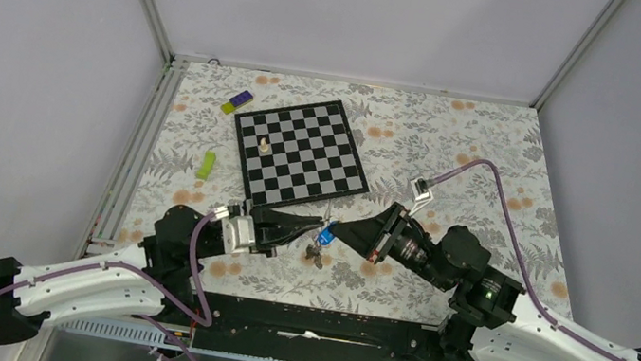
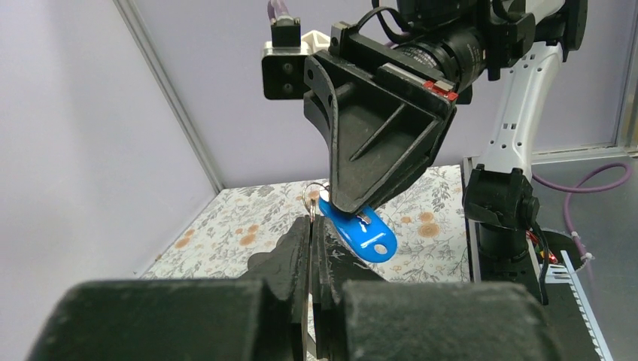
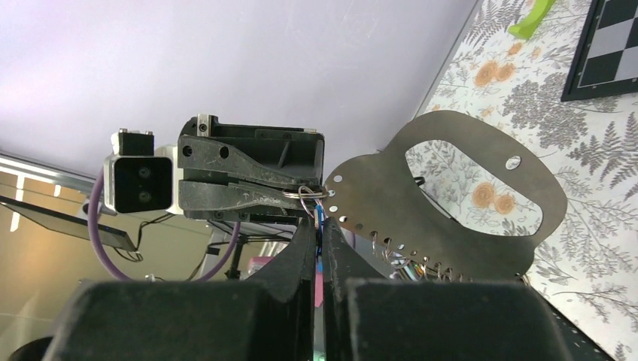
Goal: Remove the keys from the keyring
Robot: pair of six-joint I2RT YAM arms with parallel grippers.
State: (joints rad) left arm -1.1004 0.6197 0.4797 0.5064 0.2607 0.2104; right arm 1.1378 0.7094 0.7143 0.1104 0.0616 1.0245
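The two grippers meet tip to tip high above the floral cloth, in front of the chessboard. My left gripper (image 1: 317, 231) (image 2: 311, 226) is shut on the thin wire keyring (image 2: 313, 197) (image 3: 304, 193). My right gripper (image 1: 335, 233) (image 3: 319, 227) comes in from the opposite side, shut on the ring's blue plastic tag (image 2: 363, 233) (image 1: 325, 236). The small silvery keys (image 1: 317, 256) dangle below the ring, well clear of the cloth. In the left wrist view the keys are hidden behind the fingers.
The chessboard (image 1: 302, 152) lies behind the grippers with a white chess piece (image 1: 263, 144) on it. A green object (image 1: 206, 163) and a purple-and-yellow block (image 1: 236, 103) lie to its left. A thin grey perforated metal plate (image 3: 459, 241) shows in the right wrist view.
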